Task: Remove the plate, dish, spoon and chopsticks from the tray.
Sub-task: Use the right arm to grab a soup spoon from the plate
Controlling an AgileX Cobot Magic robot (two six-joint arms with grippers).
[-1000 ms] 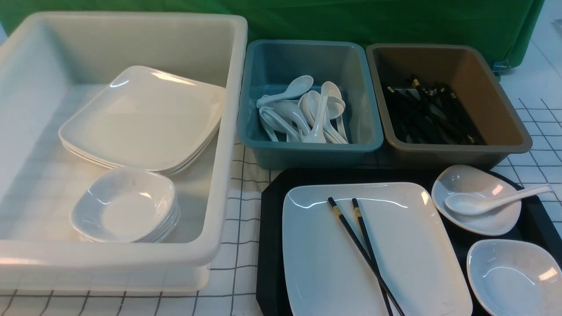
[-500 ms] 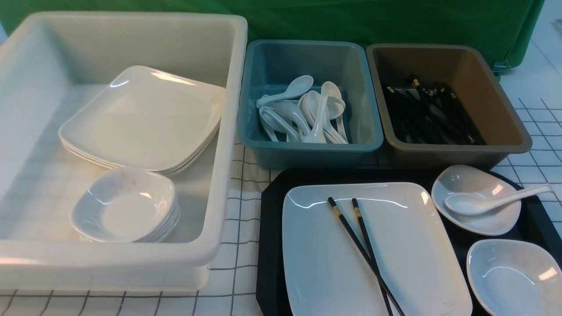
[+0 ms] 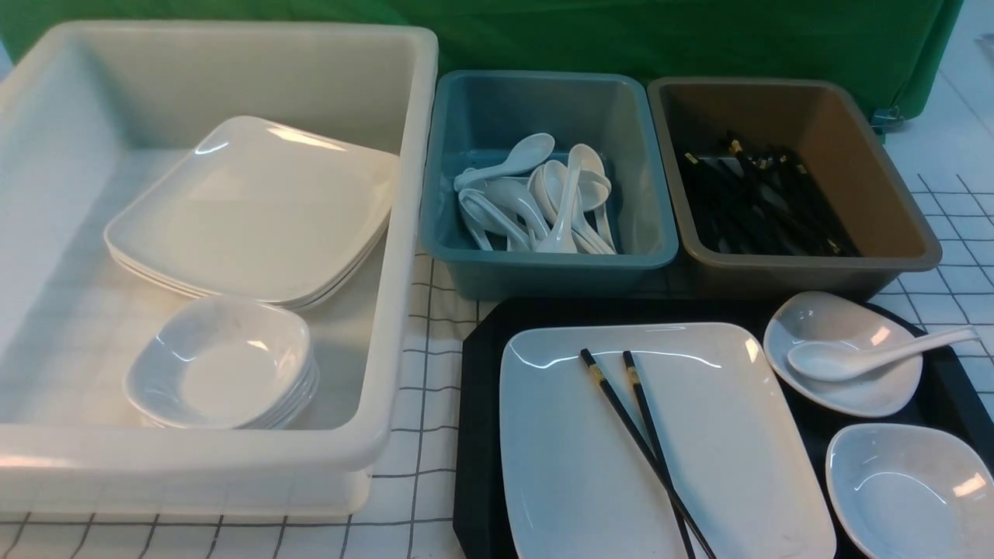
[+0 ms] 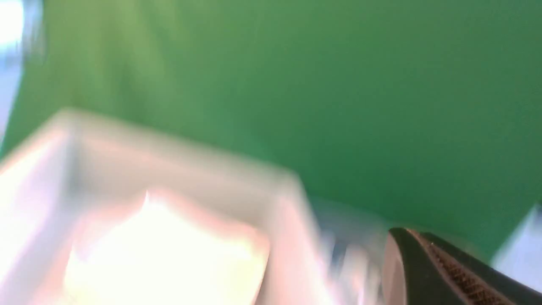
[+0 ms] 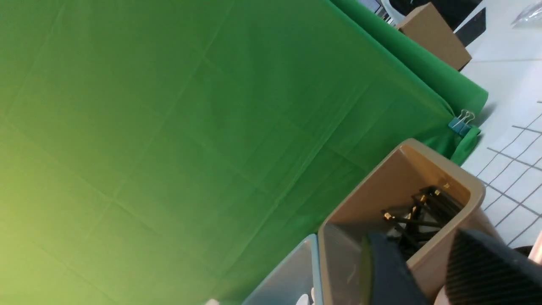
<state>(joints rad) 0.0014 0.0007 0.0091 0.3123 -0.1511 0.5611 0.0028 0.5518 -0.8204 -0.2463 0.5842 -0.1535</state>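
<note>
Right jaws parted, empty; left jaws unreadable; chopsticks lie on the plate, apart from both.

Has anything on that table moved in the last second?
Nothing visibly changed in the front view: the thin black chopsticks still lie on the large glossy white plate, and the white soup spoon still rests in a small white dish on the black plastic tray.

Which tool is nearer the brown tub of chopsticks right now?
Right, most likely. The right tool hangs well back from the brown tub, facing it; the left tool faces the white tub, blurred, at the far left.
</note>
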